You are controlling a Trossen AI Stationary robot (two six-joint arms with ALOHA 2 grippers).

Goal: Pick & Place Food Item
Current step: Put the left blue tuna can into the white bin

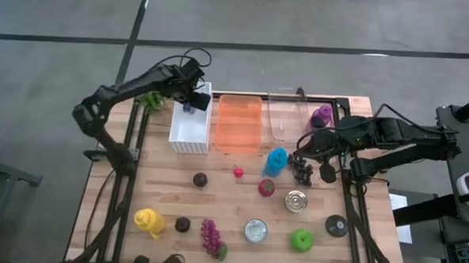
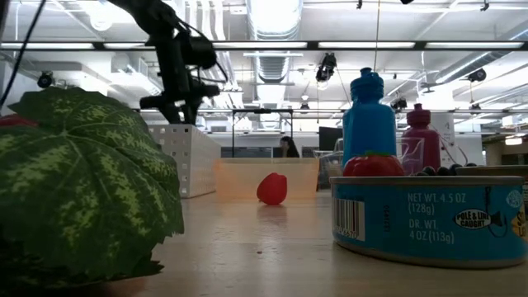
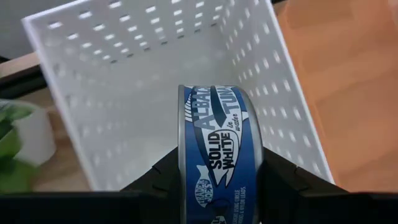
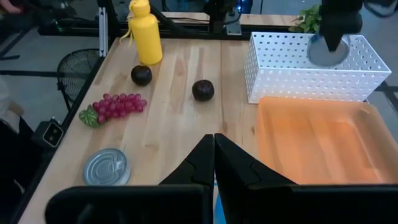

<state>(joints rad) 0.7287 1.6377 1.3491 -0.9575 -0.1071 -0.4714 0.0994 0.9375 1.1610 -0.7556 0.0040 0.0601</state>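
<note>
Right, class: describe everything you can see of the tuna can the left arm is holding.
The tuna can is a flat, round metal tin with a blue and white label reading solid white albacore tuna. It stands on edge, clamped between the left gripper fingers, hanging over the open white perforated basket without touching it. From above it shows at the basket's far end.

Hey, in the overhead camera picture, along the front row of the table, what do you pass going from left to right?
Yellow bottle → dark round fruit → purple grapes → silver can → green apple → dark round lid.
</note>
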